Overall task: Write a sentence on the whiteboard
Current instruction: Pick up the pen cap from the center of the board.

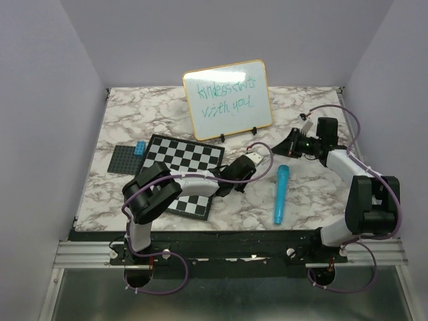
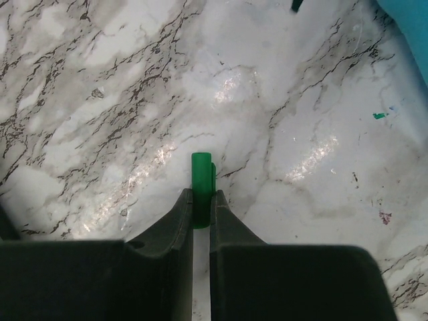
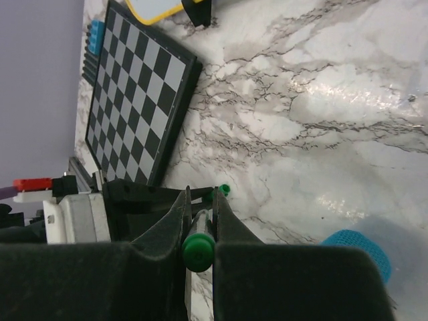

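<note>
— Baseplate at the far left: what's on it?
— The grey baseplate [image 1: 120, 159] carries a blue brick [image 1: 140, 148] at its far right corner. Just to its right lies a checkered board [image 1: 190, 159], partly under the left arm.
— And the left pincer [image 2: 202, 197]?
— Clenched on a small green cap [image 2: 200, 175], which sticks out past the fingertips above the bare marble surface [image 2: 100, 100].
— Where's the whiteboard [image 1: 261, 114]?
— Propped up at the back middle of the surface, behind the checkered board's far right corner. The sentence [image 1: 224, 97] is on it in green, two lines: "kindess starts" over "with you".
— Right of that?
— A teal cylinder [image 1: 281, 194] lies on the marble, running toward the near edge. The right pincer [image 3: 199, 200], off the whiteboard's lower right corner, grasps a green-ended marker [image 3: 198, 251] and points at the left pincer, close by.
</note>
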Robot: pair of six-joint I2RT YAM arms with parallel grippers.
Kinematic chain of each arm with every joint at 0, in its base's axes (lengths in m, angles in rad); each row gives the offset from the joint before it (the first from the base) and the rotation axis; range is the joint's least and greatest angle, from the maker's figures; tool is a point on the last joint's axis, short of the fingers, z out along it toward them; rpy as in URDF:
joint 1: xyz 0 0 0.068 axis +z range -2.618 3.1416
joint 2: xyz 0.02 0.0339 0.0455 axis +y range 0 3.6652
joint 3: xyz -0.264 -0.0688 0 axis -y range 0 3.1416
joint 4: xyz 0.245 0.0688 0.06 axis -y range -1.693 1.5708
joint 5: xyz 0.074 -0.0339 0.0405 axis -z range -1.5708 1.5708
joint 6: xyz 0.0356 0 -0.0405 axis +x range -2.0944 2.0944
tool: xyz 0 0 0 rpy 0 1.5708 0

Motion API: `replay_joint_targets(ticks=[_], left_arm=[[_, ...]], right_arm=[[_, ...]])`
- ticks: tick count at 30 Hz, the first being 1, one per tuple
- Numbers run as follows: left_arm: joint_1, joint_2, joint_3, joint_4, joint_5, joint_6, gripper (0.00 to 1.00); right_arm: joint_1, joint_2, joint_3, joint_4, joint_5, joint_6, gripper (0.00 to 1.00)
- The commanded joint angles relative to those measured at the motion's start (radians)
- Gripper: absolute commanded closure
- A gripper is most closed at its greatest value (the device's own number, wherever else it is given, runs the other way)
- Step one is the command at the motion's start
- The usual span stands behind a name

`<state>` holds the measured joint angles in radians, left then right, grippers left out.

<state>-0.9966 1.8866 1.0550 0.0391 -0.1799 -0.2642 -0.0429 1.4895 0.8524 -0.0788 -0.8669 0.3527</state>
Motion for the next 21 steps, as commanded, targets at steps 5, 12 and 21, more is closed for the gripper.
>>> replay_joint_targets(ticks=[5, 12, 21], left_arm=[[-0.007, 0.118, -0.056, -0.215, 0.097, 0.036, 0.97], [0.01, 0.151, 0.052, -0.395, 0.178, 0.042, 0.91], [0.052, 0.173, 0.18, -0.559, 0.178, 0.049, 0.7]], right_arm=[[0.127, 0.115, 0.094, -0.073, 0.158, 0.002, 0.99], [0.143, 0.161, 0.122, -0.101, 0.195, -0.015, 1.0], [0.14, 0.155, 0.143, -0.116, 0.216, -0.027, 0.99]])
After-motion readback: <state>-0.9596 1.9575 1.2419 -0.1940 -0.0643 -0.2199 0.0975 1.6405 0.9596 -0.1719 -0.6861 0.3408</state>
